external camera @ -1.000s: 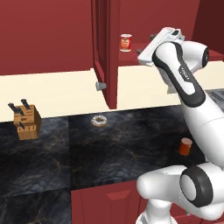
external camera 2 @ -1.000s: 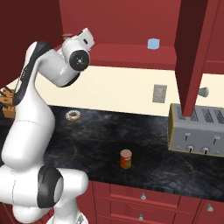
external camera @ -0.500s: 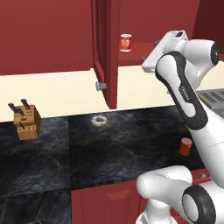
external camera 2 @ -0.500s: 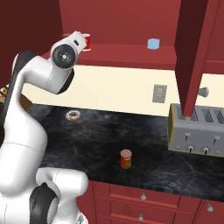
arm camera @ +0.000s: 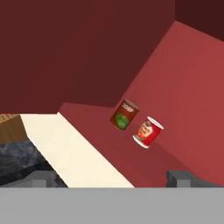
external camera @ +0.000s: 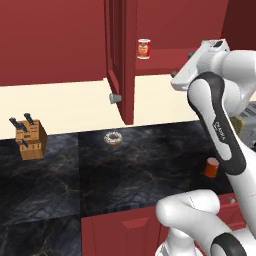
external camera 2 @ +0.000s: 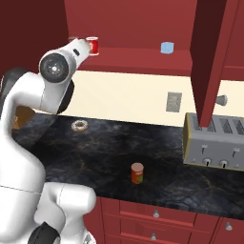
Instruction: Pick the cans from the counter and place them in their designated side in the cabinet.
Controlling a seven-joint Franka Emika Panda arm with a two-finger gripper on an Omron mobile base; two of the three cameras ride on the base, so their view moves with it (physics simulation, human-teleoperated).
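Observation:
Two cans stand side by side on the red shelf (arm camera: 183,87) of the cabinet: a dark maroon can (arm camera: 124,115) with a green label and a bright red can (arm camera: 148,131). The red can (external camera: 144,49) (external camera 2: 92,45) stands near the shelf's left end. Another can (external camera 2: 137,173) (external camera: 211,167), red-orange, stands on the black counter (external camera 2: 95,157), partly behind my arm in the left base view. My gripper (arm camera: 113,178) (external camera: 181,65) (external camera 2: 82,45) is open and holds nothing. It hovers in front of the shelf, a little back from the two cans.
The cabinet door (external camera: 122,60) (external camera 2: 209,57) hangs open. A light-blue box (external camera 2: 167,47) sits further right on the shelf. On the counter are a toaster (external camera 2: 214,140), a doughnut (external camera: 113,138) and a knife block (external camera: 30,139).
The hand has drawn back from the shelf and away from the red can, with its jaws still wide. The cans have not moved.

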